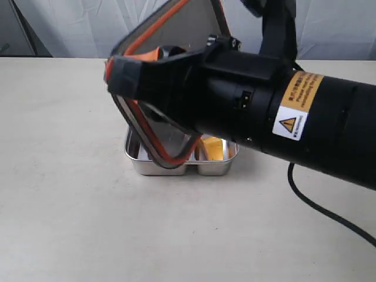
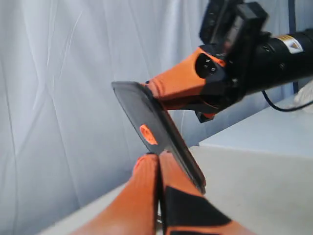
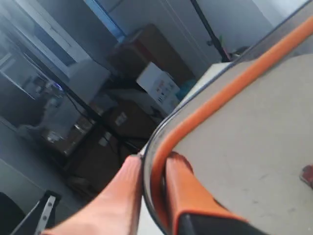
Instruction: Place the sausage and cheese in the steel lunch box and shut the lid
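My right gripper (image 1: 117,69) reaches in from the right and is shut on the rim of the lid (image 1: 167,132). It holds the lid tilted steeply over the steel lunch box (image 1: 176,169). The cheese (image 1: 212,148) lies in the box's right compartment. The sausage is hidden behind the lid and arm. In the right wrist view the fingers (image 3: 124,186) clamp the lid's (image 3: 254,122) orange-lined edge. In the left wrist view my left gripper (image 2: 157,156) is shut, its tips in the air, clear of the lid (image 2: 164,139). Nothing shows between its fingers.
The beige table (image 1: 64,194) stretches round the box. The right arm's thick black body (image 1: 305,123) and its cable (image 1: 329,214) fill the right side. A white curtain (image 1: 70,23) hangs behind. The left arm does not show in the exterior view.
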